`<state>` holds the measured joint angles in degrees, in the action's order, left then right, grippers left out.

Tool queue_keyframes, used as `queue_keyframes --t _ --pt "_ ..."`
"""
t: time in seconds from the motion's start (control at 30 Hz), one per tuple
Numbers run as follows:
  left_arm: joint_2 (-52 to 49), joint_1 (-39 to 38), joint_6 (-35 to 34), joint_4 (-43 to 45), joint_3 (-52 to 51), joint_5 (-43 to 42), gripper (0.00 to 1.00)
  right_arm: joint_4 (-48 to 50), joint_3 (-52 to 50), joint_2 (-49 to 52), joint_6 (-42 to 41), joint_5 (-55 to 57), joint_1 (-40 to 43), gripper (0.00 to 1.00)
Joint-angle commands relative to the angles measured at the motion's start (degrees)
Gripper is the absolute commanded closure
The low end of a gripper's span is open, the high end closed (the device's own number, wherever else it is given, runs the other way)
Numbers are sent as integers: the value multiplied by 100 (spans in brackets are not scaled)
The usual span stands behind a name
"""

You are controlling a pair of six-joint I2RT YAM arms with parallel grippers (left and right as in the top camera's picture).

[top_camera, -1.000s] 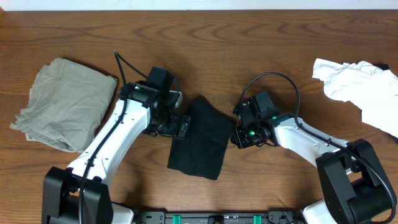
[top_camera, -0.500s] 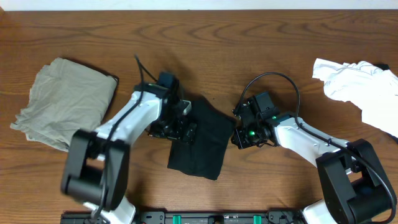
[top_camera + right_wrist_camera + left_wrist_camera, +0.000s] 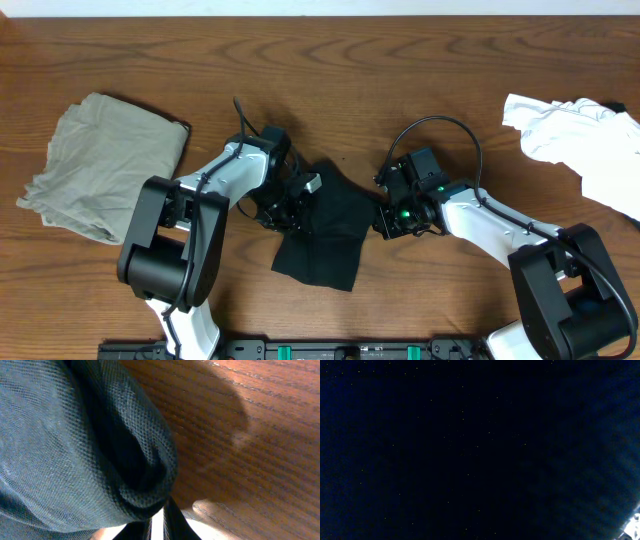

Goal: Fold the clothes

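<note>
Black garment (image 3: 330,235) is flanked by both claws in the middle of the table (image 3: 400,80)
The garment is seen lying rumpled and partly folded, and it is met on its left edge by the left claw (image 3: 298,205), whose jaws are drawn together; the left wrist view is filled with near-total darkness, so whether cloth is pinched there cannot be told. On the garment's right edge the right claw (image 3: 381,216) is clamped tight, and from the right wrist a thick roll of the dark mesh is shown bunched right at the fingers (image 3: 172,522), with wood grain beside it. The grey-beige garment (image 3: 100,165) is left heaped at the far left and the white garment (image 3: 570,135) at the far right, both well apart from the claws
</note>
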<state>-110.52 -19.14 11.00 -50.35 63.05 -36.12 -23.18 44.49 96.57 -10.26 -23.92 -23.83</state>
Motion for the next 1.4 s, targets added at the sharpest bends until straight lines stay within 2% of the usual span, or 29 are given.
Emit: queue_keyframes --t 0.0,0.1,0.33,0.5,0.6,0.67,0.87,1.2,1.37 --pt "-87 57 76 -13 -120 -103 94 -63 -2 17 2 254 42 92" --pt "98 256 -295 -33 -44 236 94 -105 -2 17 2 262 42 92" --pt "1036 1110 -1517 -361 546 1869 94 -164 -2 17 7 299 42 92" --pt "1443 1504 -1537 -772 1204 2680 94 -170 -2 17 4 299 42 93" --pt "1432 1729 -1191 -1276 1867 2629 94 -173 -2 17 4 297 42 93" --pt "1432 1908 -1191 -1449 2227 2632 94 -181 -2 17 4 295 42 93" --pt "1432 2538 -1193 -1517 2946 2629 94 -190 -2 17 28 297 42 93" --pt "1390 3624 -1172 -837 3018 2629 94 -188 -2 17 28 297 42 93" --pt "1270 4050 -1224 -769 3014 2629 94 -188 0 17 26 297 44 93"
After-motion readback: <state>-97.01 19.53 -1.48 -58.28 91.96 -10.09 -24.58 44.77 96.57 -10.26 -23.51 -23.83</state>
